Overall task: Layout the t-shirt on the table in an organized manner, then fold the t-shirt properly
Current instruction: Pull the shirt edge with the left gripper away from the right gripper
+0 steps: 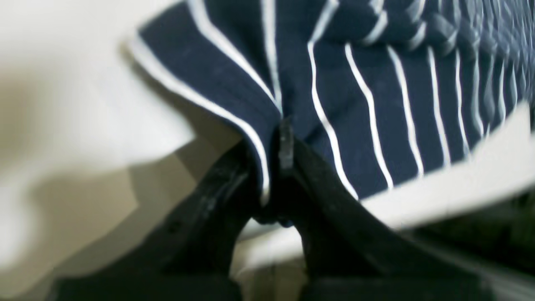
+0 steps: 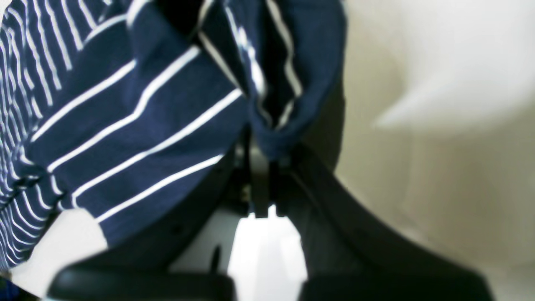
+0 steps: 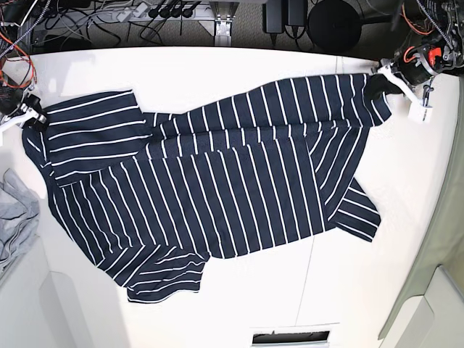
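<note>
The t-shirt (image 3: 217,188), navy with thin white stripes, lies stretched across the white table (image 3: 239,69). It is held slack between both grippers along its far edge. At the table's far right, my left gripper (image 3: 378,83) is shut on one corner of the shirt. The left wrist view shows the left gripper (image 1: 276,146) pinching a fold of the striped fabric (image 1: 368,104). My right gripper (image 3: 35,119) holds the opposite corner at the far left. In the right wrist view the right gripper (image 2: 267,159) is shut on bunched fabric (image 2: 138,121). Both wrist views are blurred.
A light-grey cloth (image 3: 14,217) lies at the table's left edge. Cables and a power strip (image 3: 159,11) run behind the far edge. A thin dark seam (image 3: 310,283) crosses the tabletop at the front right. The table's right edge (image 3: 428,239) curves close to the shirt's lower corner.
</note>
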